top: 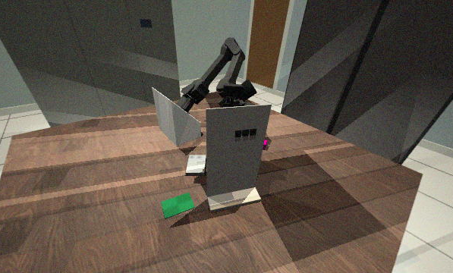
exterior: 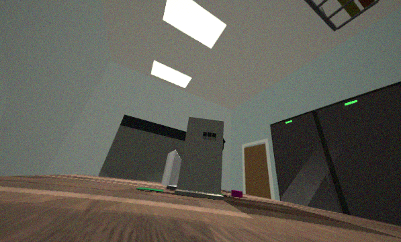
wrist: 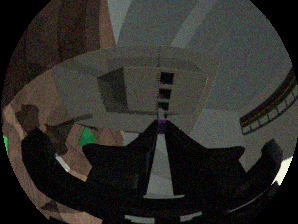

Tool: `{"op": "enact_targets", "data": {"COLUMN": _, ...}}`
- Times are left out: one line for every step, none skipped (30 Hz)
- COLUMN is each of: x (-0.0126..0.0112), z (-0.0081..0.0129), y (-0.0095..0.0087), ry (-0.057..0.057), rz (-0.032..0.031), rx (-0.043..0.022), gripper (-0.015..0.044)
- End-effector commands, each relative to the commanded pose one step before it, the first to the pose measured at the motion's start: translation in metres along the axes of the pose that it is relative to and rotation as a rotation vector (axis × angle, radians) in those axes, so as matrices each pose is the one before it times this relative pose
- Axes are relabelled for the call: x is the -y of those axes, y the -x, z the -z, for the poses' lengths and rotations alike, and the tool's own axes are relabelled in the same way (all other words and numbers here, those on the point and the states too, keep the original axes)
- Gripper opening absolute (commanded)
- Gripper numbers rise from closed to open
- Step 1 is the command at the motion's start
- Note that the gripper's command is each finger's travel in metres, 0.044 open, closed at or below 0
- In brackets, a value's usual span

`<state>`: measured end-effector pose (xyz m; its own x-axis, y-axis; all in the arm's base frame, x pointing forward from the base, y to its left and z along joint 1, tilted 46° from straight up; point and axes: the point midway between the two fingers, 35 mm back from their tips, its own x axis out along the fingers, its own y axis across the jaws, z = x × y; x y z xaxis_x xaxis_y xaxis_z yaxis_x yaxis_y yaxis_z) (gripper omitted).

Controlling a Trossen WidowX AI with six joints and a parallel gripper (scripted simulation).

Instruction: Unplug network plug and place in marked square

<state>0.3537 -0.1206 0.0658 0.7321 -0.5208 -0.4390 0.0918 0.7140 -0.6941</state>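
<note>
My gripper (wrist: 161, 123) is shut on a small plug, its purple part (wrist: 162, 128) showing between the fingertips in the wrist view. A paler narrow part of the plug points toward the upright grey panel (wrist: 142, 90) (top: 230, 159) (exterior: 200, 161). The panel has a row of three dark socket openings (wrist: 164, 93) (top: 245, 133) (exterior: 209, 134). All three look dark, and the plug seems clear in front of the nearest one; the gap is hard to judge. In the top view the fingertips are hidden behind other things. I cannot make out the marked square for certain.
A pale folded board (top: 178, 125) (exterior: 172, 168) stands near the gripper. A flat white block (top: 196, 164) lies beside the panel. A green flat rectangle (top: 177, 205) (exterior: 150, 189) (wrist: 87, 137) lies left of the panel's foot. A magenta block (top: 265, 142) (exterior: 237, 193) lies to the right.
</note>
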Motion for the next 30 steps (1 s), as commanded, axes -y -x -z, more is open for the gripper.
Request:
{"op": "enact_targets", "data": {"x": 0.00029, "z": 0.00136, "y": 0.00323, "ry": -0.0029, "rz": 0.00164, "rx": -0.00278, "gripper": 0.0000}}
{"op": "enact_targets", "data": {"x": 0.00000, "z": 0.00006, "y": 0.00048, "ry": 0.0000, "rz": -0.00002, "rx": -0.00001, "gripper": 0.0000}}
{"op": "enact_targets", "data": {"x": 0.00000, "z": 0.00006, "y": 0.00048, "ry": 0.0000, "rz": -0.00002, "rx": -0.00001, "gripper": 0.0000}}
{"op": "enact_targets", "data": {"x": 0.00000, "z": 0.00007, "y": 0.00048, "ry": 0.0000, "rz": -0.00002, "rx": -0.00001, "gripper": 0.0000}}
{"op": "enact_targets", "data": {"x": 0.00000, "z": 0.00007, "y": 0.00048, "ry": 0.0000, "rz": -0.00002, "rx": -0.00001, "gripper": 0.0000}}
{"op": "enact_targets", "data": {"x": 0.00000, "z": 0.00007, "y": 0.00048, "ry": 0.0000, "rz": -0.00002, "rx": -0.00001, "gripper": 0.0000}}
{"op": "enact_targets", "data": {"x": 0.00000, "z": 0.00007, "y": 0.00048, "ry": 0.0000, "rz": -0.00002, "rx": -0.00001, "gripper": 0.0000}}
{"op": "enact_targets", "data": {"x": 0.00000, "z": 0.00007, "y": 0.00048, "ry": 0.0000, "rz": -0.00002, "rx": -0.00001, "gripper": 0.0000}}
{"op": "enact_targets", "data": {"x": 0.00000, "z": 0.00007, "y": 0.00048, "ry": 0.0000, "rz": -0.00002, "rx": -0.00001, "gripper": 0.0000}}
{"op": "enact_targets", "data": {"x": 0.00000, "z": 0.00007, "y": 0.00048, "ry": 0.0000, "rz": -0.00002, "rx": -0.00001, "gripper": 0.0000}}
{"op": "enact_targets", "data": {"x": 0.00000, "z": 0.00007, "y": 0.00048, "ry": 0.0000, "rz": -0.00002, "rx": -0.00001, "gripper": 0.0000}}
{"op": "enact_targets", "data": {"x": 0.00000, "z": 0.00007, "y": 0.00048, "ry": 0.0000, "rz": -0.00002, "rx": -0.00001, "gripper": 0.0000}}
{"op": "enact_targets", "data": {"x": 0.00000, "z": 0.00007, "y": 0.00048, "ry": 0.0000, "rz": -0.00002, "rx": -0.00001, "gripper": 0.0000}}
{"op": "enact_targets", "data": {"x": 0.00000, "z": 0.00007, "y": 0.00048, "ry": 0.0000, "rz": -0.00002, "rx": -0.00001, "gripper": 0.0000}}
{"op": "enact_targets", "data": {"x": 0.00000, "z": 0.00007, "y": 0.00048, "ry": 0.0000, "rz": -0.00002, "rx": -0.00001, "gripper": 0.0000}}
{"op": "enact_targets", "data": {"x": 0.00000, "z": 0.00007, "y": 0.00048, "ry": 0.0000, "rz": -0.00002, "rx": -0.00001, "gripper": 0.0000}}
{"op": "enact_targets", "data": {"x": 0.00000, "z": 0.00007, "y": 0.00048, "ry": 0.0000, "rz": -0.00002, "rx": -0.00001, "gripper": 0.0000}}
{"op": "enact_targets", "data": {"x": 0.00000, "z": 0.00007, "y": 0.00048, "ry": 0.0000, "rz": -0.00002, "rx": -0.00001, "gripper": 0.0000}}
{"op": "enact_targets", "data": {"x": 0.00000, "z": 0.00007, "y": 0.00048, "ry": 0.0000, "rz": -0.00002, "rx": -0.00001, "gripper": 0.0000}}
{"op": "enact_targets", "data": {"x": 0.00000, "z": 0.00007, "y": 0.00048, "ry": 0.0000, "rz": -0.00002, "rx": -0.00001, "gripper": 0.0000}}
{"op": "enact_targets", "data": {"x": 0.00000, "z": 0.00007, "y": 0.00048, "ry": 0.0000, "rz": -0.00002, "rx": -0.00001, "gripper": 0.0000}}
{"op": "enact_targets", "data": {"x": 0.00000, "z": 0.00007, "y": 0.00048, "ry": 0.0000, "rz": -0.00002, "rx": -0.00001, "gripper": 0.0000}}
{"op": "enact_targets", "data": {"x": 0.00000, "z": 0.00007, "y": 0.00048, "ry": 0.0000, "rz": -0.00002, "rx": -0.00001, "gripper": 0.0000}}
{"op": "enact_targets", "data": {"x": 0.00000, "z": 0.00007, "y": 0.00048, "ry": 0.0000, "rz": -0.00002, "rx": -0.00001, "gripper": 0.0000}}
{"op": "enact_targets", "data": {"x": 0.00000, "z": 0.00006, "y": 0.00044, "ry": 0.0000, "rz": -0.00002, "rx": -0.00001, "gripper": 0.0000}}
{"op": "enact_targets", "data": {"x": 0.00000, "z": 0.00006, "y": 0.00044, "ry": 0.0000, "rz": -0.00001, "rx": -0.00001, "gripper": 0.0000}}
{"op": "enact_targets", "data": {"x": 0.00000, "z": 0.00006, "y": 0.00044, "ry": 0.0000, "rz": -0.00002, "rx": -0.00001, "gripper": 0.0000}}
{"op": "enact_targets", "data": {"x": 0.00000, "z": 0.00006, "y": 0.00045, "ry": 0.0000, "rz": -0.00002, "rx": -0.00001, "gripper": 0.0000}}
{"op": "enact_targets", "data": {"x": 0.00000, "z": 0.00006, "y": 0.00045, "ry": 0.0000, "rz": -0.00002, "rx": -0.00001, "gripper": 0.0000}}
{"op": "enact_targets", "data": {"x": 0.00000, "z": 0.00007, "y": 0.00045, "ry": 0.0000, "rz": -0.00002, "rx": -0.00001, "gripper": 0.0000}}
